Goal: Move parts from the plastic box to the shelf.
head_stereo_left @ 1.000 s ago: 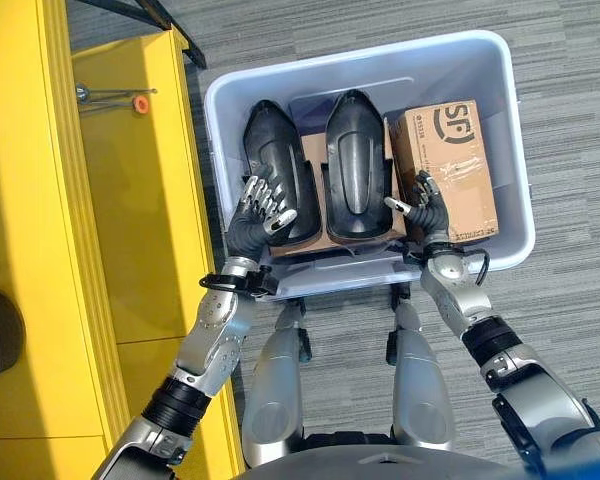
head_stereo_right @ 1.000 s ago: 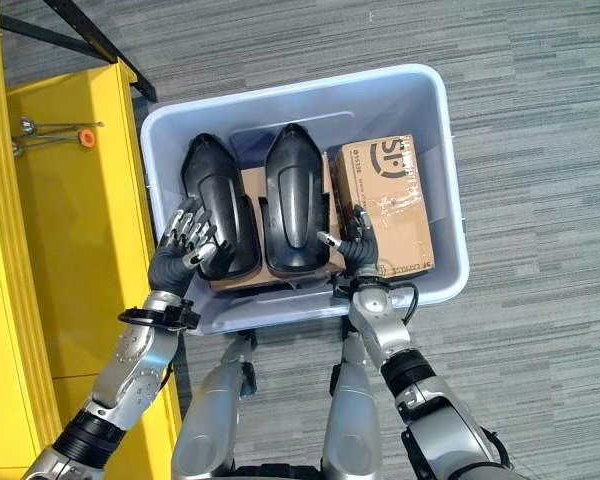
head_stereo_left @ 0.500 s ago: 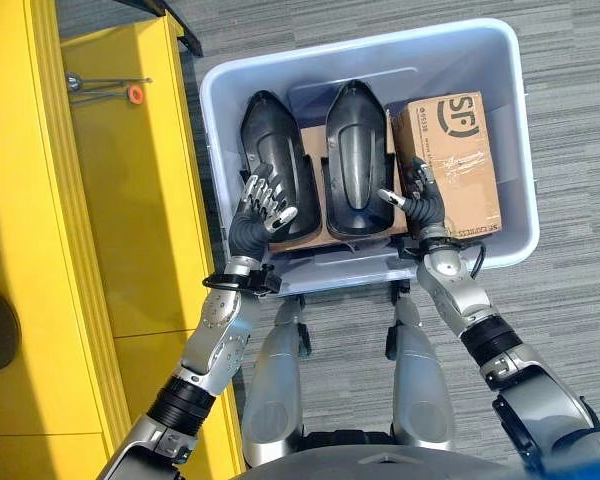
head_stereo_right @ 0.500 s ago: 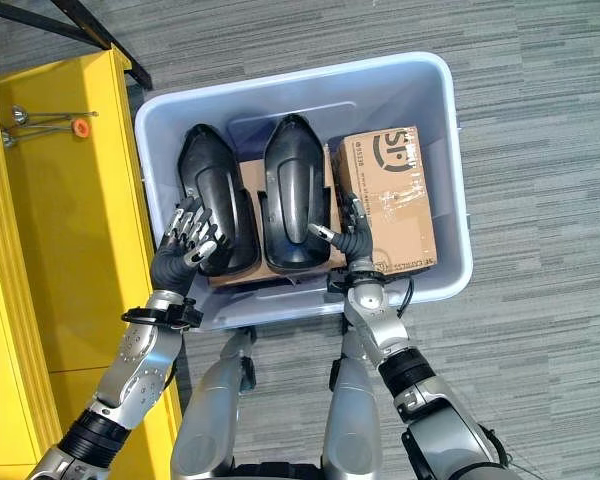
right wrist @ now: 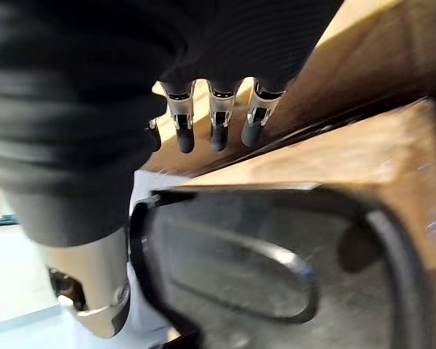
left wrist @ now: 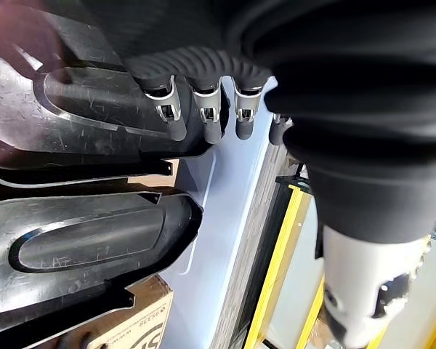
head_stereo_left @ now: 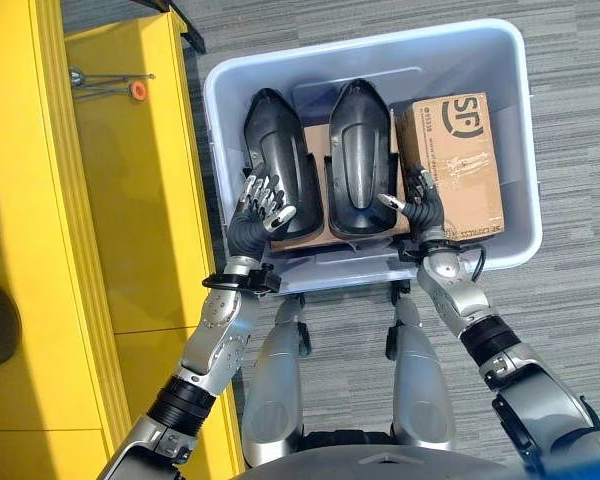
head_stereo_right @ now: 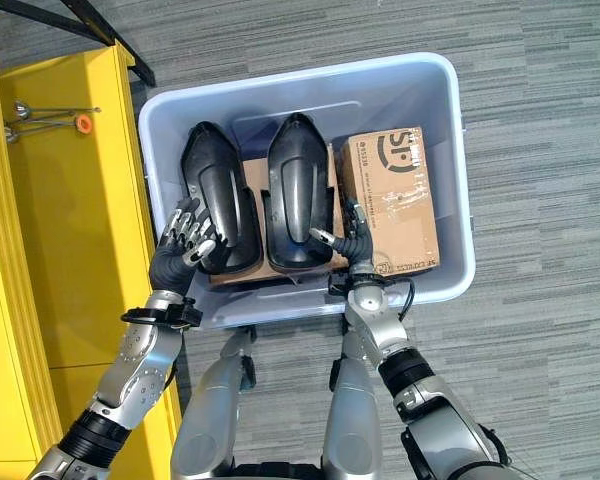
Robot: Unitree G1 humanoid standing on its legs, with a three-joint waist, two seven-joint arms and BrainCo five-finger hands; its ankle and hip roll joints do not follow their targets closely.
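On my left hand (head_stereo_left: 261,208) the fingers (left wrist: 207,123) are straight and spread, holding nothing, poised at the near end of the left black part (head_stereo_left: 276,165). My right hand (head_stereo_left: 417,208) is the same: fingers (right wrist: 216,123) straight and apart, thumb out toward the right black part (head_stereo_left: 359,160), the hand sitting in the gap between that part and the cardboard box (head_stereo_left: 454,166).

Both parts are glossy black moulded shells, long and tapering to a rounded point at the far end, with a raised centre ridge and fine scratches. They lie side by side on a sheet of brown cardboard (head_stereo_right: 242,276) inside the plastic box (head_stereo_left: 515,120), a pale blue-grey tub with rounded corners. The taped cardboard box lies flat at the tub's right side.

The tub stands on grey striped carpet (head_stereo_left: 570,300). The yellow shelf (head_stereo_left: 130,200) runs along the tub's left side, with a small metal tool with an orange tip (head_stereo_left: 138,91) lying on it.
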